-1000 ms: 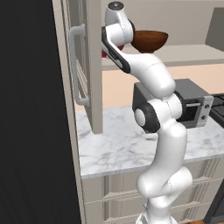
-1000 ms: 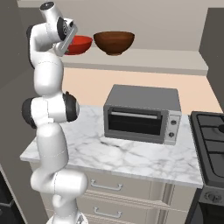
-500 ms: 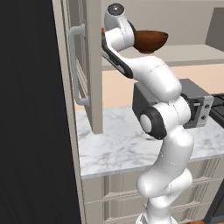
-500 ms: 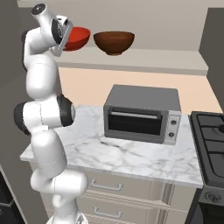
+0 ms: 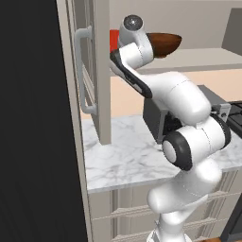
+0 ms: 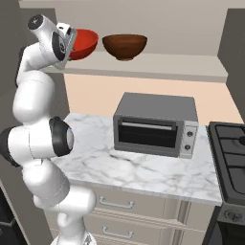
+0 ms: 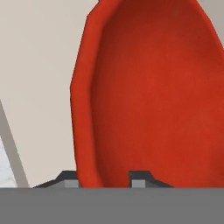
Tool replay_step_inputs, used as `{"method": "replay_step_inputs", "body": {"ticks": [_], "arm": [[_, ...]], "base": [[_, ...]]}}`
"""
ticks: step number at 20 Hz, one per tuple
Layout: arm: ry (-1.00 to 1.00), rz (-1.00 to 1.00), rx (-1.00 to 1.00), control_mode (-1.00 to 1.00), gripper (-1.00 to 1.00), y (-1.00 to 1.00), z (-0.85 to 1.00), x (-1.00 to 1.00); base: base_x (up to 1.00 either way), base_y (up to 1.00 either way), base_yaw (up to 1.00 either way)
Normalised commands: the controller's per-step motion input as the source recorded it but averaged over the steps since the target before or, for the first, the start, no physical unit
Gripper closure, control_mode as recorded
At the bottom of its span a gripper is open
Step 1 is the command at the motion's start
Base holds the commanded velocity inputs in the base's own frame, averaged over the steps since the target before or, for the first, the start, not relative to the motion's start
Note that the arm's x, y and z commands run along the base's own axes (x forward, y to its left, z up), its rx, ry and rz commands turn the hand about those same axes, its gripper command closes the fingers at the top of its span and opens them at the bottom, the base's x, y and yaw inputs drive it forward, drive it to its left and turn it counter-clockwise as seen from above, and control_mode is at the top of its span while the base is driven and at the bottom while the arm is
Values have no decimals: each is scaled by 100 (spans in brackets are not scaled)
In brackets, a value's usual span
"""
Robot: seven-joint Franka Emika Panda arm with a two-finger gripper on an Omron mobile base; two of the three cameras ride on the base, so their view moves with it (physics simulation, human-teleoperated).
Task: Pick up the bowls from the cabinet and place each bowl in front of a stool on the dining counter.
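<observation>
1. At the upper left of the right base view, the gripper (image 6: 72,44) has its jaws closed on the rim of the red bowl (image 6: 82,43).
2. The red bowl is tilted, just above the cabinet shelf (image 6: 158,64).
3. The brown bowl (image 6: 124,46) sits on that shelf, just right of the red one.
4. In the left base view, the cabinet door (image 5: 97,71) stands open at upper left.

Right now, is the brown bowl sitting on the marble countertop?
No, the brown bowl sits up on the cabinet shelf, beside the red bowl.
</observation>
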Motion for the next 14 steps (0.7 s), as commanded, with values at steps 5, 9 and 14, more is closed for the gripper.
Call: {"method": "replay_step_inputs", "body": {"ticks": [5, 9, 14], "arm": [[0, 7, 0, -100, 100, -45, 0, -100], [0, 12, 0, -100, 100, -39, 0, -100], [0, 13, 0, -100, 100, -45, 0, -100]], "base": [[0, 0, 0], [0, 0, 0], [0, 0, 0]]}}
